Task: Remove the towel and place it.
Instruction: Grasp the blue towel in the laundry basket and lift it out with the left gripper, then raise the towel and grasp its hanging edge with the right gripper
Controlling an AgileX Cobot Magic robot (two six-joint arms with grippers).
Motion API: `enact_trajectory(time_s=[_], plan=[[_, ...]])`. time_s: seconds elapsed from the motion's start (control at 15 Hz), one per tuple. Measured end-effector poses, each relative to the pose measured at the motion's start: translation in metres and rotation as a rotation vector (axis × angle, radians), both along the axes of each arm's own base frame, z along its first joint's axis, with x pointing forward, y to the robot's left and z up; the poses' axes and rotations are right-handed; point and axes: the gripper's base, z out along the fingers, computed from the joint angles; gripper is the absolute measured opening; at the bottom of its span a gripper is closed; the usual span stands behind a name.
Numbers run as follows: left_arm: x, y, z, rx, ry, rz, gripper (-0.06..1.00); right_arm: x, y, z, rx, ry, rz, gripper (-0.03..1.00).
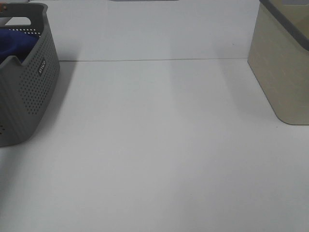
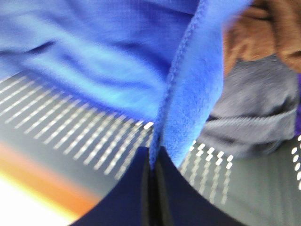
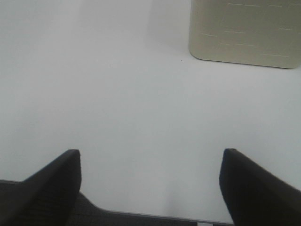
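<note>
We see the towel (image 1: 17,46) bunched inside the grey basket (image 1: 34,92) at the upper left of the overhead frame, only a blue patch showing above the rim. Our left gripper (image 2: 154,157) is clenched on the towel's hemmed edge (that view is blurred), with a brown cloth (image 2: 265,26) and a grey cloth (image 2: 254,108) lying beside it. Our right gripper (image 3: 150,160) hangs released over the white table (image 1: 154,145). A beige bin (image 1: 282,77) stands at the upper right.

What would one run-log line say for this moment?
left gripper: shut on towel edge inside grey basket | right gripper: open, empty, over table | towel: not yet removed
</note>
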Motion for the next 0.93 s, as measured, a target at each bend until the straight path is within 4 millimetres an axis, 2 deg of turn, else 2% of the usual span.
enact_trajectory(time_s=[0.2, 0.27, 0.33, 0.4, 0.67, 0.93], plan=[[-0.023, -0.004, 0.055, -0.003, -0.144, 0.037, 0.0, 0.0, 0.0, 0.0, 0.0, 0.0, 0.0, 0.79], [-0.026, -0.005, 0.062, -0.002, -0.161, 0.035, 0.0, 0.0, 0.0, 0.0, 0.0, 0.0, 0.0, 0.79], [-0.044, -0.017, 0.095, 0.002, -0.244, 0.011, 0.0, 0.0, 0.0, 0.0, 0.0, 0.0, 0.0, 0.79], [-0.054, -0.025, 0.111, 0.003, -0.286, -0.008, 0.0, 0.0, 0.0, 0.0, 0.0, 0.0, 0.0, 0.79], [-0.089, -0.063, 0.161, 0.024, -0.439, -0.128, 0.0, 0.0, 0.001, 0.0, 0.006, 0.0, 0.004, 0.79], [-0.108, -0.094, 0.196, 0.066, -0.638, -0.229, 0.0, 0.005, 0.008, 0.006, 0.052, -0.014, 0.078, 0.79]])
